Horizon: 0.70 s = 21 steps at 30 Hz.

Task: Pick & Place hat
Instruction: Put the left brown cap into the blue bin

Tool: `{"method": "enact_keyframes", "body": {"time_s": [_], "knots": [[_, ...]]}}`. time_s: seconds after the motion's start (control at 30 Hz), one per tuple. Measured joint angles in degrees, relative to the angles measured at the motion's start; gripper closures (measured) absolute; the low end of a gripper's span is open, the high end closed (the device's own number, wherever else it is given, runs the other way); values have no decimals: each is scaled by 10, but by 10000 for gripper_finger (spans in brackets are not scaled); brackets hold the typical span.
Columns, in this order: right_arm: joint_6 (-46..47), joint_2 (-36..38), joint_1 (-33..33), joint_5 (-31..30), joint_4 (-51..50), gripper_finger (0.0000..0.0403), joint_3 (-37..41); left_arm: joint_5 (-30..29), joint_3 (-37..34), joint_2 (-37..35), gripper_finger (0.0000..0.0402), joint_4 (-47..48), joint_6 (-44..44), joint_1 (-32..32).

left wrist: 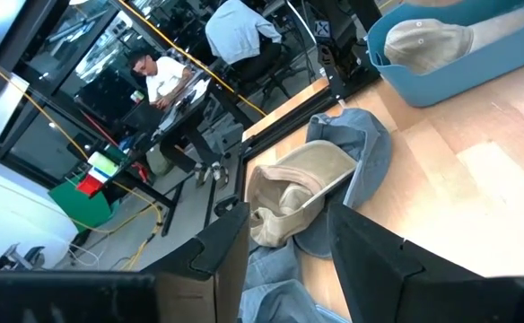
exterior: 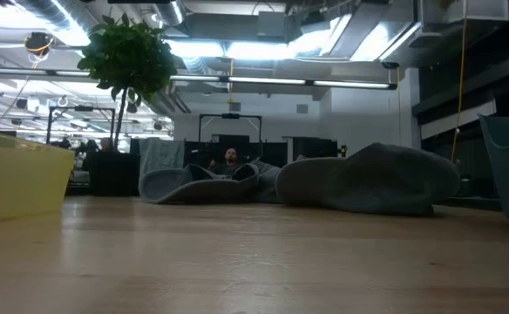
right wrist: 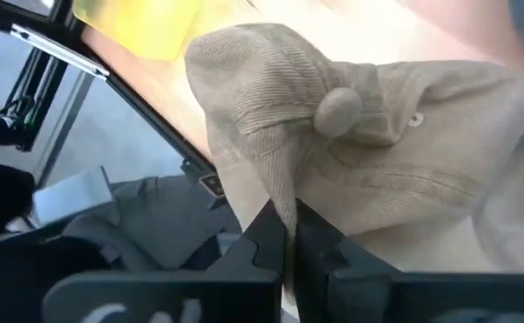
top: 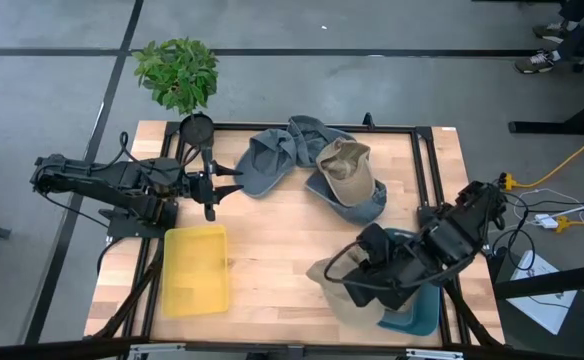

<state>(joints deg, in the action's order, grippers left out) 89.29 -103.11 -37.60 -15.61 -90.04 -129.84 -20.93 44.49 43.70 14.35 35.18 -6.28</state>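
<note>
A beige corduroy hat (right wrist: 352, 135) hangs at my right gripper (right wrist: 287, 235), which is shut on it near the table's front right, by the blue bin (top: 424, 312). In the high view this hat (top: 330, 280) shows at the bin's left edge. My left gripper (left wrist: 289, 256) is open and holds nothing. It stays at the table's left side and faces the hat pile. There a second beige hat (top: 344, 168) lies on blue-grey hats (top: 272, 160). In the left wrist view, beige cloth (left wrist: 428, 40) shows inside the bin's wall (left wrist: 459, 76). My right gripper pinches a raised fold of the hat's crown (right wrist: 275, 184) between its two fingers, a little below the top button (right wrist: 338, 108). The fingers slant down from above. The crown spreads out beyond them. I cannot tell whether the hat touches the bin or the table.
A yellow bin (top: 196, 268) stands at the front left, close to my left arm. A potted plant (top: 177, 72) stands past the far left corner. Black rails (top: 427, 170) frame the table. Bare wood (top: 282, 240) lies between the two bins. People sit beyond the table.
</note>
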Motion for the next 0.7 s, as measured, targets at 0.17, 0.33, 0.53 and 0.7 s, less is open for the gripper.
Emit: {"method": "enact_keyframes", "body": {"time_s": [0.17, 0.33, 0.53, 0.7], "knots": [[-77, 0, -6, -13, 0, 394, 0, 0, 0, 0, 257, 0, -1, 0], [-92, 15, -6, -28, 0, 394, 0, 0, 0, 0, 256, 0, -16, 0], [-85, 52, -27, -82, 0, 394, 0, 0, 0, 0, 258, 0, -29, 0], [-64, 85, -28, -95, 1, 398, 28, 0, 0, 0, 256, 0, -30, 0]]}}
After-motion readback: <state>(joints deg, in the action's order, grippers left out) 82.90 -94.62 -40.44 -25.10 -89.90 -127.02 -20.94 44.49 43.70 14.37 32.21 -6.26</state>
